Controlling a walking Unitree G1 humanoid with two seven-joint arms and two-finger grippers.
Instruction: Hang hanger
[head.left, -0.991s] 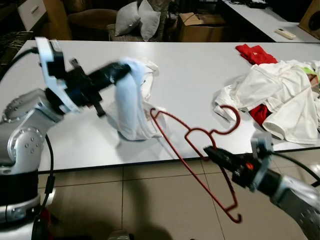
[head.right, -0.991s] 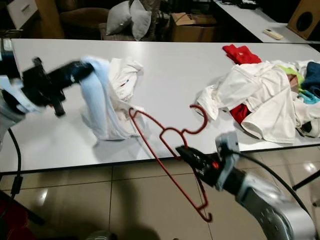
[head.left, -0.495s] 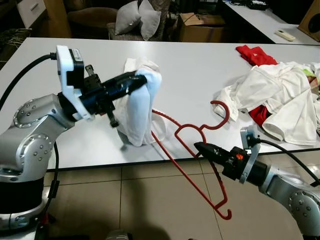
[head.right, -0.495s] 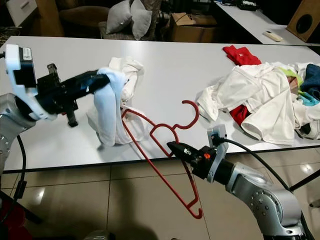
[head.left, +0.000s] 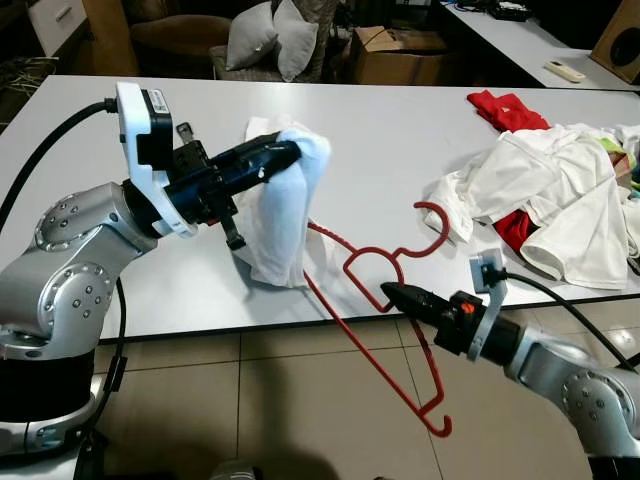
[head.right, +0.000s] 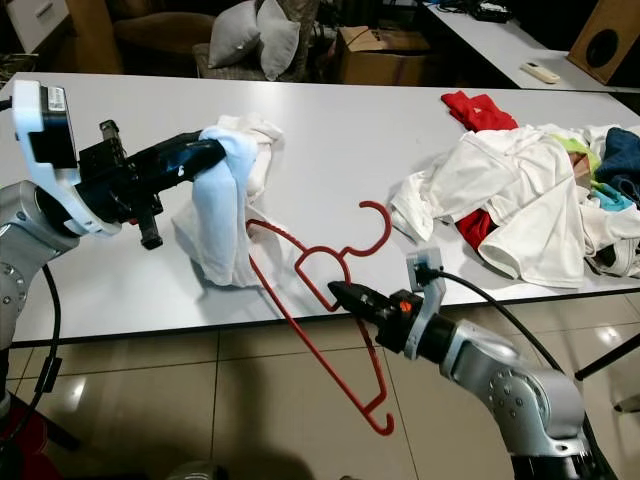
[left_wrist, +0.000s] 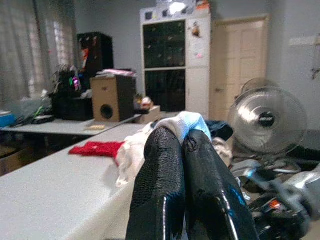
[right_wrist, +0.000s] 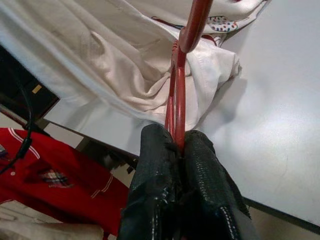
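A heap of clothes (head.left: 560, 200) lies at the right of the white counter (head.left: 400, 140); pillows (head.left: 270, 35) and a cardboard box (head.left: 395, 50) sit along the top.

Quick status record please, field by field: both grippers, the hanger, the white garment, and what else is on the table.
left gripper: shut on the white garment, lifting part of it above the table
right gripper: shut on the red hanger, off the table's near edge
red hanger: tilted, hook over the table, one end under the garment, other end hanging past the edge toward the floor
white garment: bunched, partly draped from the left gripper, lower part on the table
table: white
clothes pile: white and red items at the table's right end
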